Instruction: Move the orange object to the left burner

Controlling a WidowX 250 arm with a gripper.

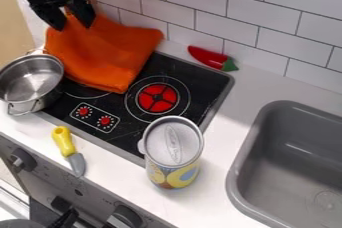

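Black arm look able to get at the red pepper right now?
Probably yes. The red pepper lies uncovered by the stove, nothing on top, but the tiled wall close behind it may crowd the gripper.

Pale Tiles Above a White Counter

White rectangular tiles [214, 2] with dark grout line the wall from eleven o'clock round to three. Below them spreads the white counter [113, 167], with a grey sink [244, 172] set in at four o'clock, light glinting on its inner side. A grey control panel [87, 187] with dark knobs [23, 158] lies towards seven; a tan surface [13, 32] shows at ten.
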